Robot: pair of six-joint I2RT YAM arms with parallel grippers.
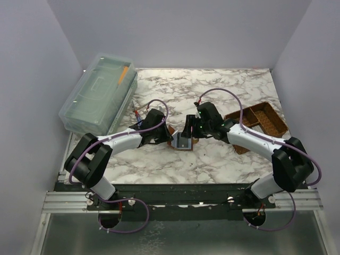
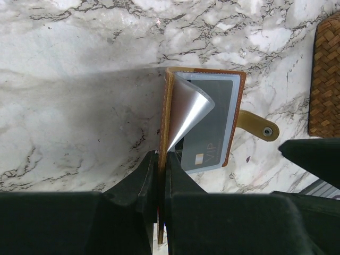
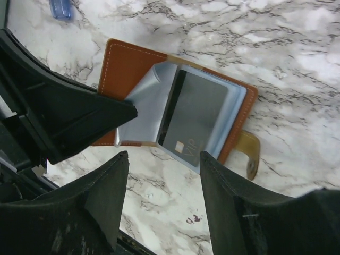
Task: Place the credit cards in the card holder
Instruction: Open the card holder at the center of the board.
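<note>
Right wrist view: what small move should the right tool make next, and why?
Probably nudge the VIP card deeper: it juts from the card holder, which the left tool clamps open, and the right tool hangs open over it.

Card holder (image 3: 127, 64): tan-brown leather, pale stitching, grey-blue sleeves.
Credit card (image 3: 196, 114): dark grey, gold chip, pale VIP lettering.
Table (image 1: 212, 85): white marble, grey-black veining.
Basket (image 2: 325, 79): brown weave.
Lidded box (image 1: 98, 98): clear, greenish.

A robotics lab's test cell: plain pale walls (image 1: 175, 32) box in a marble-patterned tabletop (image 1: 159, 164), the left arm (image 1: 122, 141) and right arm (image 1: 255, 139) are bolted to an aluminium rail (image 1: 64, 201) along its near edge, and purple cables (image 1: 118, 232) loop beneath their bases
</note>
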